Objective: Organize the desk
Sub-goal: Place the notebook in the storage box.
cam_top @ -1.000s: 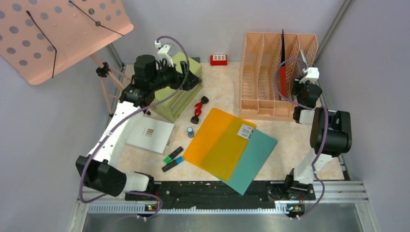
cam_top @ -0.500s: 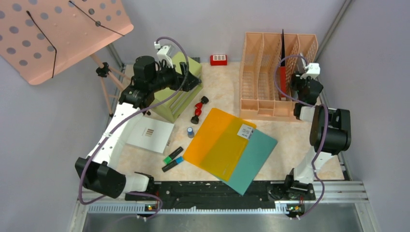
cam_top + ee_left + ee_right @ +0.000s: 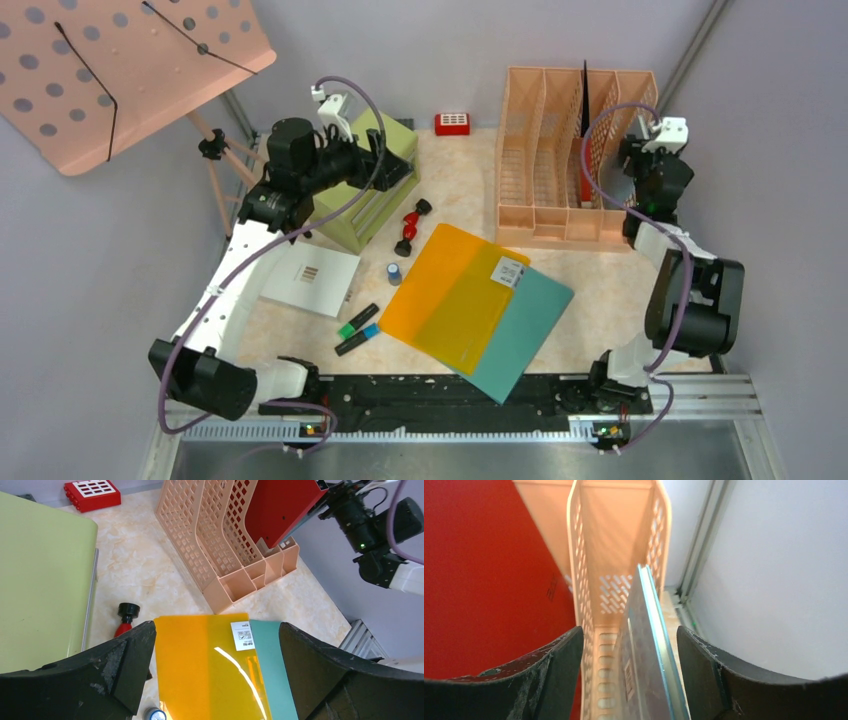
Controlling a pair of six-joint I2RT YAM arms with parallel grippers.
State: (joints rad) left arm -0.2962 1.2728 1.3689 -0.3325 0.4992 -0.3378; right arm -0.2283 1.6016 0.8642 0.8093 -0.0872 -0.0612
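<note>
The beige marble desk (image 3: 600,300) holds an orange folder (image 3: 450,295) lying partly over a teal folder (image 3: 525,325). A peach file rack (image 3: 540,150) stands at the back right with a red folder (image 3: 586,185) upright in it. My right gripper (image 3: 629,670) is open at the rack's rightmost slot (image 3: 614,530). A thin grey folder with a blue edge (image 3: 646,645) stands between its jaws, touching neither. My left gripper (image 3: 215,670) hangs open and empty above the right edge of the green drawer cabinet (image 3: 365,210).
A red-and-black object (image 3: 410,225), a small blue-capped cylinder (image 3: 395,272), two markers (image 3: 358,330) and a white sheet (image 3: 310,278) lie left of the folders. A red block (image 3: 452,123) sits at the back wall. A peach perforated board (image 3: 120,70) overhangs the far left corner.
My right gripper has opened, letting go of the grey folder in the rack, and has risen. The left arm shifted only slightly.
</note>
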